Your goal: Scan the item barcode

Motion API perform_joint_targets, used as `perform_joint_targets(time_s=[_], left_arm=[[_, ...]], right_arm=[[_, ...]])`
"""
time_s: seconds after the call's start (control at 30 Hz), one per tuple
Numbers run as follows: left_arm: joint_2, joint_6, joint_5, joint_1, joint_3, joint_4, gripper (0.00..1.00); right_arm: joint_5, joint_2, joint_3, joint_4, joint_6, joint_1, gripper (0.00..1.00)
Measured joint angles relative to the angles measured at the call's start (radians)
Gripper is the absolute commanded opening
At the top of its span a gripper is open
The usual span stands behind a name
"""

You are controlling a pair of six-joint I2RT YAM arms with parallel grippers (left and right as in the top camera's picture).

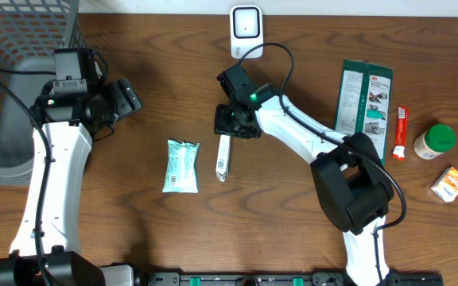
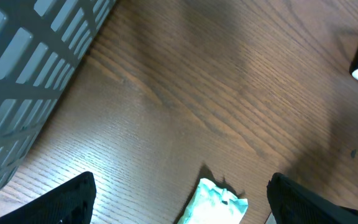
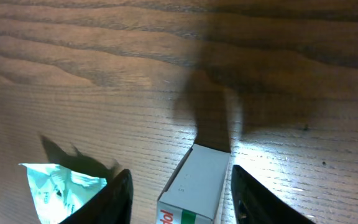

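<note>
A slim white box (image 1: 223, 157) lies on the wooden table, a barcode showing near its lower end. My right gripper (image 1: 231, 131) hangs over its upper end. In the right wrist view the box (image 3: 197, 186) sits between the gripper's (image 3: 182, 194) two black fingers, with a gap on each side, so the jaws are open around it. A white scanner (image 1: 246, 28) stands at the table's far edge. My left gripper (image 1: 127, 98) is open over bare table at the left, its fingers (image 2: 61, 202) wide apart.
A teal packet (image 1: 181, 165) lies left of the box, also seen as a teal packet (image 2: 216, 202) in the left wrist view. A grey basket (image 1: 14, 79) fills the far left. At right lie a green carton (image 1: 366, 99), red tube (image 1: 402, 131), green-lidded jar (image 1: 434, 141) and small orange box (image 1: 450, 184).
</note>
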Motion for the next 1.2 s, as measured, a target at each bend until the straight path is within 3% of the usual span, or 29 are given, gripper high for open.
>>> perform_joint_targets(time_s=[0.07,0.17,0.23,0.47,0.8,0.87,1.03,1.1,1.2], left_arm=[[0.000,0.000,0.000,0.000,0.000,0.000,0.89],[0.000,0.000,0.000,0.000,0.000,0.000,0.89],[0.000,0.000,0.000,0.000,0.000,0.000,0.89],[0.000,0.000,0.000,0.000,0.000,0.000,0.89],[0.000,0.000,0.000,0.000,0.000,0.000,0.89],[0.000,0.000,0.000,0.000,0.000,0.000,0.89],[0.000,0.000,0.000,0.000,0.000,0.000,0.89],[0.000,0.000,0.000,0.000,0.000,0.000,0.89],[0.000,0.000,0.000,0.000,0.000,0.000,0.89]], right_arm=[[0.000,0.000,-0.002,0.000,-0.006,0.000,0.41],[0.000,0.001,0.000,-0.013,-0.039,0.000,0.24],[0.003,0.000,0.009,-0.045,-0.066,-0.003,0.21],[0.063,-0.028,0.057,-0.122,-0.170,-0.003,0.29],[0.248,-0.217,0.059,-0.125,-0.307,0.006,0.26],[0.286,-0.265,0.061,-0.132,-0.317,0.016,0.36],[0.356,-0.338,0.079,-0.196,-0.311,0.030,0.85],[0.337,-0.340,0.080,-0.222,-0.314,0.025,0.91],[0.220,-0.321,0.080,-0.269,-0.351,-0.012,0.87]])
